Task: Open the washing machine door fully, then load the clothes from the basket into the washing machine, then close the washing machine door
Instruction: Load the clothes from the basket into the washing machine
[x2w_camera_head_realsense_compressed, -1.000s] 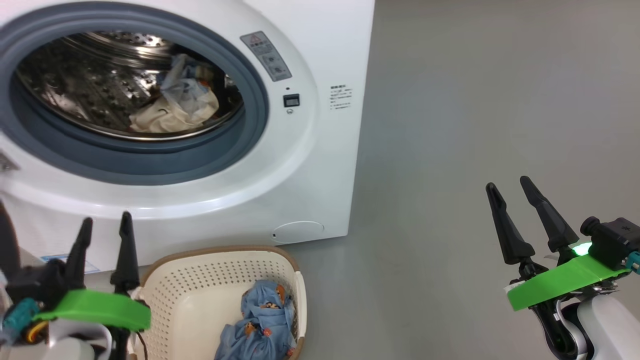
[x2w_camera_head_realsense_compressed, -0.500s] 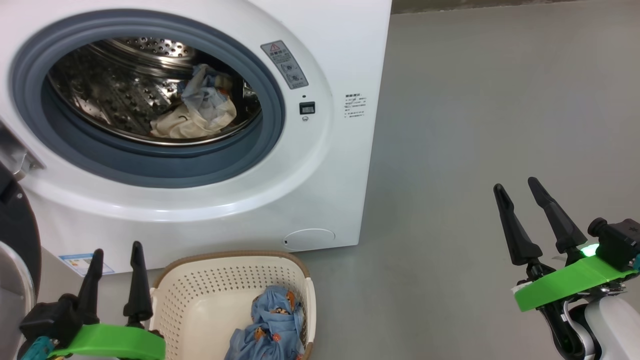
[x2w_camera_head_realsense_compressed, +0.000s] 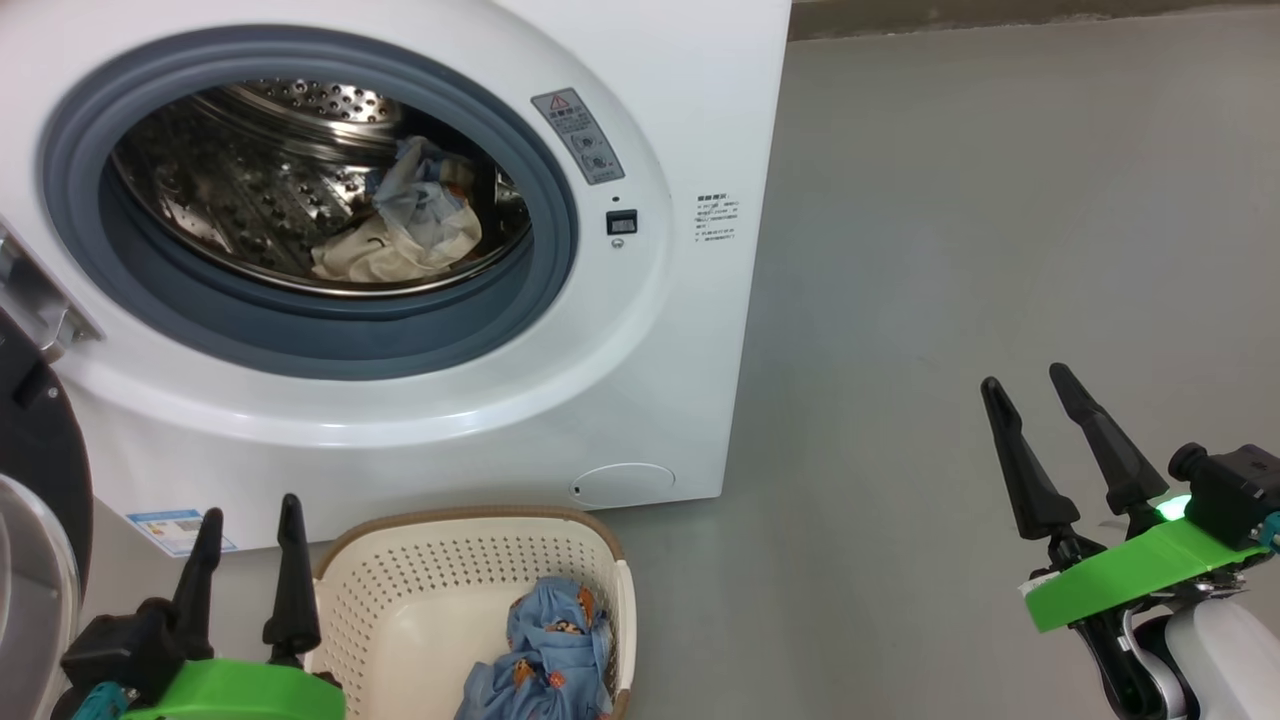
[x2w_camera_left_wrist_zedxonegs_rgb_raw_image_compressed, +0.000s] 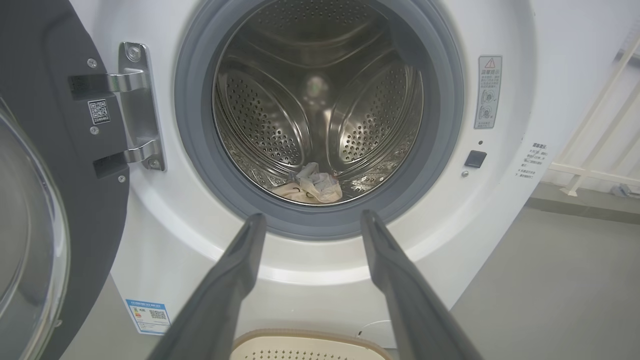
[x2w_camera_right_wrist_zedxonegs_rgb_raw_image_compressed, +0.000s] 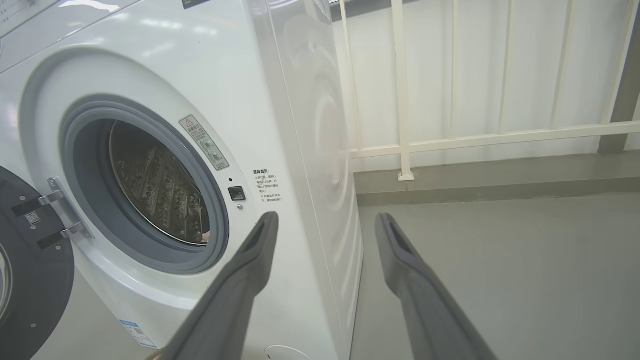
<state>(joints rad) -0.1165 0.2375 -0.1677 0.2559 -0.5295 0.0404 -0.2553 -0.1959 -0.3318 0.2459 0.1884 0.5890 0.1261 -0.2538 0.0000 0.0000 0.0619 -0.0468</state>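
Grey concrete floor (x2w_camera_head_realsense_compressed: 950, 250) spreads under everything, and a white railing (x2w_camera_right_wrist_zedxonegs_rgb_raw_image_compressed: 400, 100) stands against a pale wall ahead of the right claw (x2w_camera_head_realsense_compressed: 1024, 378). The washer (x2w_camera_head_realsense_compressed: 690, 100) is a white box with a round mouth ringed by a grey-blue gasket (x2w_camera_head_realsense_compressed: 330, 335). Inside it the steel drum (x2w_camera_left_wrist_zedxonegs_rgb_raw_image_compressed: 260, 120) is shiny and perforated. The door (x2w_camera_left_wrist_zedxonegs_rgb_raw_image_compressed: 85, 210) stands swung wide on a steel hinge (x2w_camera_left_wrist_zedxonegs_rgb_raw_image_compressed: 134, 105), left of the left claw (x2w_camera_head_realsense_compressed: 251, 508), showing a black rim and a clear glass bowl. Clothes (x2w_camera_head_realsense_compressed: 400, 235), cream and pale blue, lie crumpled low in the drum, straight ahead of the left claw and well beyond its tips. The basket (x2w_camera_head_realsense_compressed: 400, 590) is cream and perforated with a brown rim. It sits on the floor before the washer, just right of the left claw. A blue garment (x2w_camera_head_realsense_compressed: 550, 650) with orange-brown figures lies bunched in its right end.

The door is cut off at the frame edge in each view, so its outer half cannot be seen. The basket's near end runs off the bottom of the head view. The print on the cream piece and the text on a blue label (x2w_camera_head_realsense_compressed: 180, 528) low on the washer are too small to read.

Both claws point forward, about level, fingers spread wide and empty. The left claw hangs low before the washer's mouth. The right claw hovers over bare floor, well right of the washer.
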